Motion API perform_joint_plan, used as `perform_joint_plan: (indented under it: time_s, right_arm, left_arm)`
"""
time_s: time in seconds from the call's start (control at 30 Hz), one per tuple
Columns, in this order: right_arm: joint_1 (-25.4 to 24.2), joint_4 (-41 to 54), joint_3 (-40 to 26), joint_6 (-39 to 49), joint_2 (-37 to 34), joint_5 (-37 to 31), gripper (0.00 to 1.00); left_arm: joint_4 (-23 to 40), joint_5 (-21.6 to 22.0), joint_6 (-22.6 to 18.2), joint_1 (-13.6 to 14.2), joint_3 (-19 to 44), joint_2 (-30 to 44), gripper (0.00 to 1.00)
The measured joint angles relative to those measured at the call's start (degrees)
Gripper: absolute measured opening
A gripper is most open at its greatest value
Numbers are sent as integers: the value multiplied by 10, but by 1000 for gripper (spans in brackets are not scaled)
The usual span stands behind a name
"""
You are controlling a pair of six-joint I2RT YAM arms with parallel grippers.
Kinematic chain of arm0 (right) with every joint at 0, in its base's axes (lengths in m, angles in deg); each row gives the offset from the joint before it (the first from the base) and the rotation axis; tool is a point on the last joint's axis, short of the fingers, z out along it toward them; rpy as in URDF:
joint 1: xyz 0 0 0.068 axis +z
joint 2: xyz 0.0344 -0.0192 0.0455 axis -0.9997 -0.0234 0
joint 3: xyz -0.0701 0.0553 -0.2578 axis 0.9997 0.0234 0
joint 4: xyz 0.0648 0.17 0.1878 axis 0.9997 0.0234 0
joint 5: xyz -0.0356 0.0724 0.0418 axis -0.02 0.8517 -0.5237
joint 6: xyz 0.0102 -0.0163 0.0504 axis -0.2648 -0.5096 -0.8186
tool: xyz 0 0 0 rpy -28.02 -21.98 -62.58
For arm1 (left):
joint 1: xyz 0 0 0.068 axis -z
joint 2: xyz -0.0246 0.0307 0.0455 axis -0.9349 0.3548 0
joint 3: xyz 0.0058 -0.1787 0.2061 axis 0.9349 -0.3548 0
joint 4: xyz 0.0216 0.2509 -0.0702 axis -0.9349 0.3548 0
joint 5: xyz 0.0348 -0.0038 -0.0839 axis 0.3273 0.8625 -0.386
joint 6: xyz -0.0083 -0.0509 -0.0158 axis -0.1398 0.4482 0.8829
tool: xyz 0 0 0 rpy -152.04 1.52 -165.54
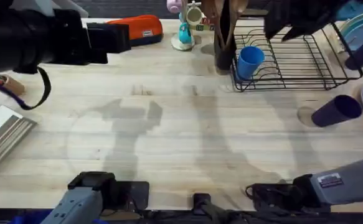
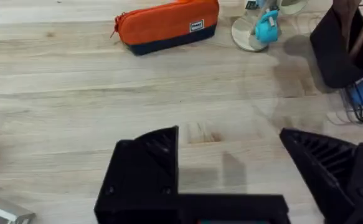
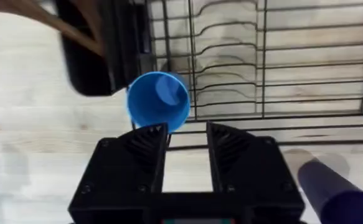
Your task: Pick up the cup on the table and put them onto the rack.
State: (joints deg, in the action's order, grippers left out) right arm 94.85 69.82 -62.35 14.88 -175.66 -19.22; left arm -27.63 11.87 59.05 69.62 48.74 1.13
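- One small light-blue plastic tumbler, the cup (image 1: 250,61), sits inside the near-left corner of the large black wire dish rack (image 1: 306,65), tilted with its open mouth toward the camera; in the right wrist view the cup (image 3: 159,101) shows its hollow interior, leaning against the rack wires (image 3: 274,74).
- Judged from this, placement looks done or nearly so: the cup is within the rack frame, not on the bare table.
- Right gripper (image 3: 187,140) hangs just short of the cup, jaws narrow with a slim gap, holding nothing; no contact with the cup visible.
- Left gripper (image 2: 231,155) sits over bare wood well apart from the rack, jaws spread wide, empty.
- Dark purple tumbler (image 1: 337,111) stands upright on the wooden table (image 1: 169,124), just outside the rack's near-right side. If it counts as another cup, it is left to do; cannot tell from the task wording.
- Nearby, untouched: black utensil holder with wooden tools (image 1: 223,43) beside the rack, teal mug stand (image 1: 183,31), orange zip pouch (image 1: 141,28).
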Motion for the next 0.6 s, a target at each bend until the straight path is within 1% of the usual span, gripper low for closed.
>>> perform_joint_plan:
  time_s: [0.1,0.17,0.3,0.5,0.53,0.6]
  right_arm:
    - [0,22,-32,1,28,0,506]
    - [0,29,-48,2,49,0,609]
    - [0,42,-57,19,98,-1,762]
    - [0,61,-57,35,155,-40,847]
    - [0,62,-57,36,161,-46,872]
    - [0,71,-57,42,173,-54,975]
  left_arm:
    - [0,0,0,0,0,0,993]
    - [0,0,0,0,0,0,993]
    - [0,0,0,0,0,0,993]
    - [0,0,0,0,0,0,993]
    - [0,0,0,0,0,0,993]
    - [0,0,0,0,0,0,993]
